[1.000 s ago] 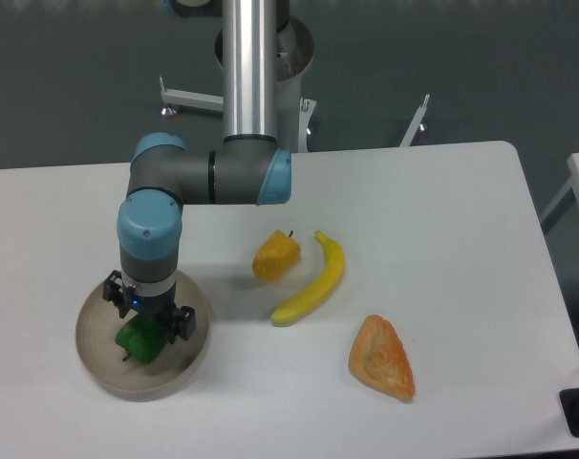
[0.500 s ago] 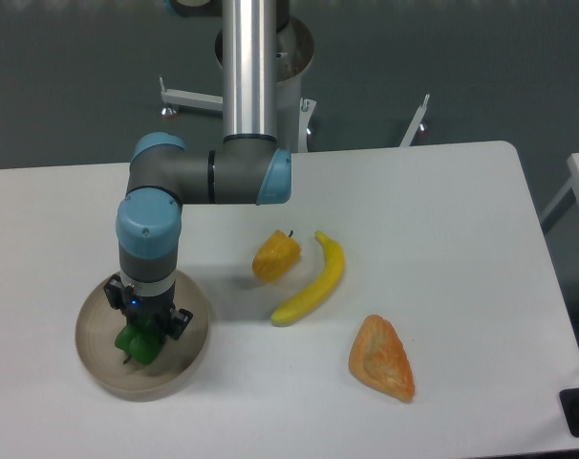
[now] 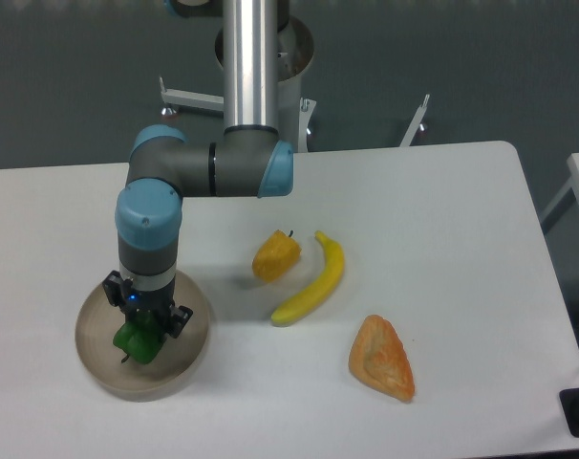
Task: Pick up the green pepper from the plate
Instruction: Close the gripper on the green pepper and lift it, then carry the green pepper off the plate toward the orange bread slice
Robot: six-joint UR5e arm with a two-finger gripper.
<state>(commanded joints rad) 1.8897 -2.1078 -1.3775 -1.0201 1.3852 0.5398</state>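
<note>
The green pepper (image 3: 134,342) is small, glossy and bright green, and it sits over the round beige-grey plate (image 3: 98,359) at the table's front left. My gripper (image 3: 143,327) comes straight down on it from above, shut on the green pepper, with the fingers mostly hidden behind the wrist. Whether the pepper still touches the plate cannot be told from this view.
A yellow-orange pepper (image 3: 275,256) and a banana (image 3: 313,280) lie near the table's middle. An orange bread-like wedge (image 3: 381,358) rests toward the front right. The arm's base column (image 3: 249,67) stands at the back.
The gripper closed on the green pepper between one second ago and half a second ago. Since then the arm has risen very slightly with the pepper in its grip.
</note>
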